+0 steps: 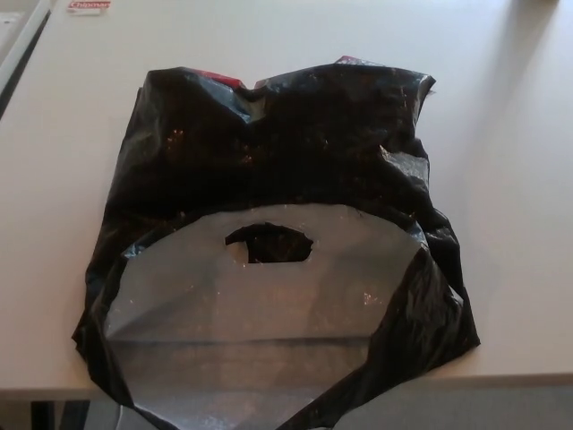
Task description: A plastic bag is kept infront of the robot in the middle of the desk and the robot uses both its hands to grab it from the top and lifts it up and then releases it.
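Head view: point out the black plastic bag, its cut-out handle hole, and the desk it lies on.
black plastic bag (304, 143): head view, on the crumpled dark upper body.
handle hole (269, 244): head view, middle of the oval cut-out in the grey panel.
desk (510, 179): head view, bare surface right of the bag.

A pale table (519, 179) fills the frame. A crumpled black plastic bag (295, 152) lies at its centre, overhanging the lower edge; a red-and-white label (88, 5) sits upper left.
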Controlling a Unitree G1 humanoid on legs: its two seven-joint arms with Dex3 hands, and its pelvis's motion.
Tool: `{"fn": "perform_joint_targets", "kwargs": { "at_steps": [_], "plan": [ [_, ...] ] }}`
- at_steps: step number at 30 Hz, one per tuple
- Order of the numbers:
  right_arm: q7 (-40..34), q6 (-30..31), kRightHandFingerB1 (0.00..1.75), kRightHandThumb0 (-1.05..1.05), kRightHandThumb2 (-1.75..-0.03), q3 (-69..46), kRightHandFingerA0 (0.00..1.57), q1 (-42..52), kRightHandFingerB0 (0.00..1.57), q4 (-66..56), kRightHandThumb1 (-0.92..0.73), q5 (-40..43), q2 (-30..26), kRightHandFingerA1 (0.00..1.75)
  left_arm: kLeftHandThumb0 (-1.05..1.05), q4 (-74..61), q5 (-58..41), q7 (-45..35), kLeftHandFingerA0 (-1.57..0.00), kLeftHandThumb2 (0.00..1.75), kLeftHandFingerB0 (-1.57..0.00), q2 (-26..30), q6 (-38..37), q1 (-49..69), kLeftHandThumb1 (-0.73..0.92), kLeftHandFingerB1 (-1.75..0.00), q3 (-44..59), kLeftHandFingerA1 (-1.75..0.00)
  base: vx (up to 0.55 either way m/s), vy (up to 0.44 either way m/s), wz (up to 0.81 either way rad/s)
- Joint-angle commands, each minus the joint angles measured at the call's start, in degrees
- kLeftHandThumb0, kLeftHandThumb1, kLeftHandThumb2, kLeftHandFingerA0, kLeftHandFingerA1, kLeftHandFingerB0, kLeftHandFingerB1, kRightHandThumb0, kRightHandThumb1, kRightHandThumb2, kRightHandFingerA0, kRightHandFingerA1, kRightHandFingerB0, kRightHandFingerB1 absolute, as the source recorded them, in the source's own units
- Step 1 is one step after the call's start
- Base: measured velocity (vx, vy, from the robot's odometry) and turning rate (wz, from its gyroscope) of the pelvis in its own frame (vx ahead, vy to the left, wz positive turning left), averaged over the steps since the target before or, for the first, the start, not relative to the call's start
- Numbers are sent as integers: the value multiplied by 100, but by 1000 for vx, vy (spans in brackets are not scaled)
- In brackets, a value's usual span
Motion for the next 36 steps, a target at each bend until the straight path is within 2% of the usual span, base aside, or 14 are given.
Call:
{"fn": "perform_joint_targets", "kwargs": {
  "at_steps": [1, 4, 5, 6, 9, 10, 11, 12, 14, 15, 20, 24, 27, 36],
  "plan": [
    [-715, -2648, 41, -40, -64, -453, 51, 93, 39, -283, -41, 316, 53, 45, -66, 20, 161, 1664, -43, 75, -7, 326, -2885, -17, 37, -58, 505, -99, 0, 0, 0],
    [-1266, -2947, 42, -45, -68, -383, 57, 169, 36, -307, -39, -289, -65, 52, -65, -71, 336, 2020, -51, 94, 0, 334, -3133, 42, 33, -54, 614, -88, 0, 0, 0],
    [-1510, -2979, 33, -40, -54, -351, 56, 234, 41, -426, -46, -561, -101, 52, -70, -204, 568, 2337, -34, 65, -6, 367, -3126, 101, 54, -61, 623, -128, 0, 0, 0],
    [-1610, -2996, 34, -42, -55, -340, 53, 286, 42, -528, -47, -683, -109, 57, -69, -308, 628, 2433, -29, 71, -7, 355, -3133, 144, 50, -64, 665, -144, 0, 0, 0],
    [-1709, -3135, 42, -51, -70, -376, 43, 662, 32, -980, -39, -857, -59, 55, -70, -536, 539, 2342, -36, 66, -7, 314, -3355, 353, 59, -64, 872, -157, 0, 0, 0],
    [-1705, -3140, 42, -51, -70, -405, 43, 707, 32, -1201, -39, -889, -55, 55, -70, -630, 539, 2338, -36, 66, -7, 308, -3342, 379, 59, -64, 911, -157, 0, 0, 0],
    [-1733, -3126, 41, -51, -69, -443, 43, 687, 31, -1388, -39, -932, -62, 54, -43, -726, 495, 2310, -69, 102, -3, 282, -3332, 370, 39, -55, 962, -100, 0, 0, 0],
    [-1763, -3175, 31, -43, -54, -477, 44, 666, 32, -1515, -47, -1000, -98, 50, -71, -794, 493, 2308, -40, 60, -9, 275, -3389, 364, 64, -59, 1014, -157, 0, 0, 0],
    [-1833, -3193, 31, -46, -54, -561, 44, 642, 31, -1821, -47, -1170, -189, 49, -73, -968, 526, 2313, -49, 54, -11, 261, -3587, 359, 71, -58, 1121, -144, 0, 0, 0],
    [-1750, -3143, 31, -47, -55, -610, 39, 654, 31, -2101, -48, -1129, -185, 65, -69, -1102, 472, 2230, -35, 58, -12, 278, -3664, 334, 68, -55, 1189, -167, 0, 0, 0],
    [-1727, -3255, 33, -46, -54, -704, 29, 495, 40, -2522, -47, -1121, -94, 117, -71, -1809, -504, 1285, -59, 56, -19, 137, -3417, 377, 66, -60, 1239, -175, 0, 0, 0],
    [-1729, -3156, 43, -51, -72, -701, 41, 471, 34, -2840, -41, -1240, -42, 88, -75, -2404, -672, 1051, -86, 59, -15, 85, -3044, 401, 64, -59, 1250, -175, 0, 0, 0],
    [-1906, -3098, 42, -56, -74, -721, 39, 416, 32, -3031, -43, -1638, -72, 79, -74, -2534, -623, 973, -69, 50, -12, 152, -2906, 301, 67, -58, 1272, -168, 0, 0, 0],
    [-2019, -3089, 43, -54, -73, -593, 39, 199, 33, -3124, -42, -1848, -95, 77, -76, -2369, -629, 814, -84, 57, -16, 356, -2767, 42, 63, -66, 1272, -175, 0, 0, 0]
  ]
}}
